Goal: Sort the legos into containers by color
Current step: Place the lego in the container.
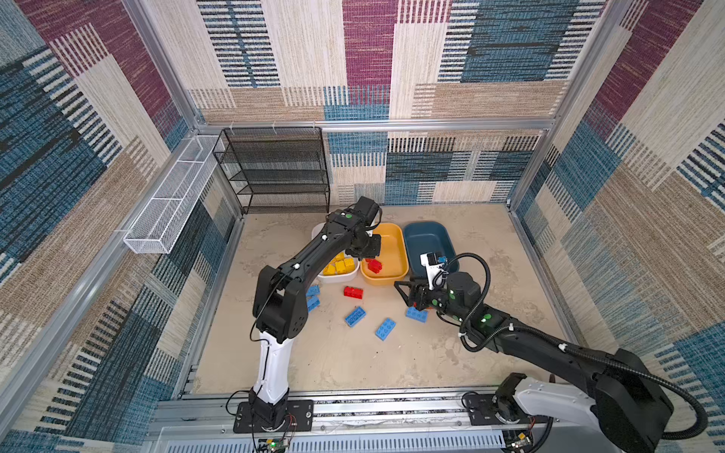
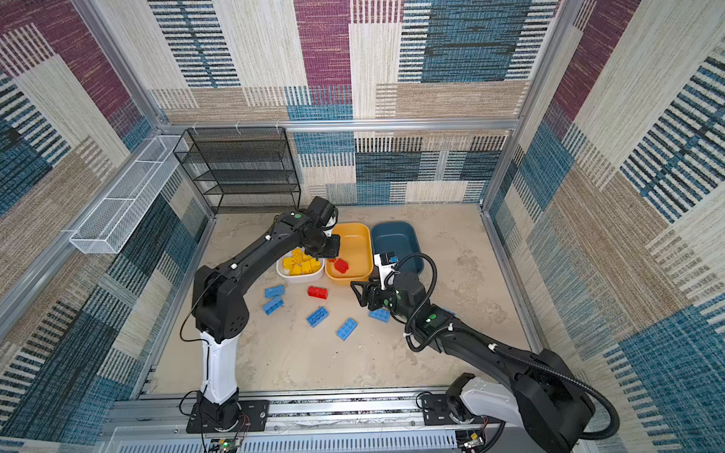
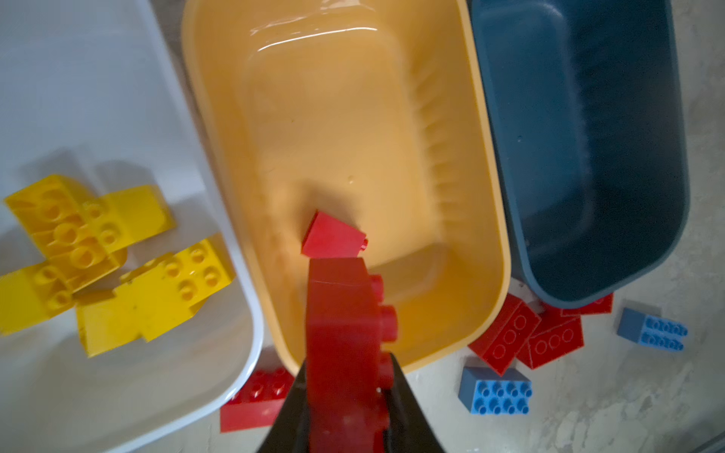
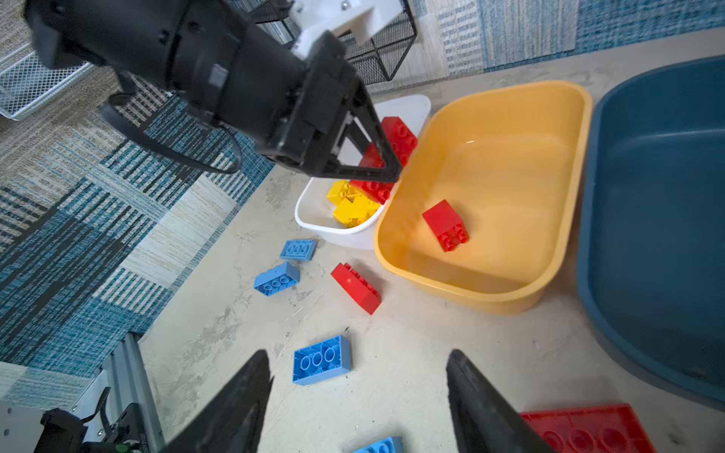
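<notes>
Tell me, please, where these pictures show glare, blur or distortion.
Left wrist view: a white glare streak on the shiny inner wall of the yellow-orange plastic tub; the red studded plastic brick in the left claw looks soft, too near the lens. Both top views: the patterned side walls splay outward, wide-angle distortion.

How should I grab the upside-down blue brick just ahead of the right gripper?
Probably pinch the blue brick across its two long side walls, coming straight down: it lies flat, hollow side up, walls parallel, bare table beside both.

Left arm [image 1: 310,259] hides part of white tub [image 1: 340,278].
</notes>
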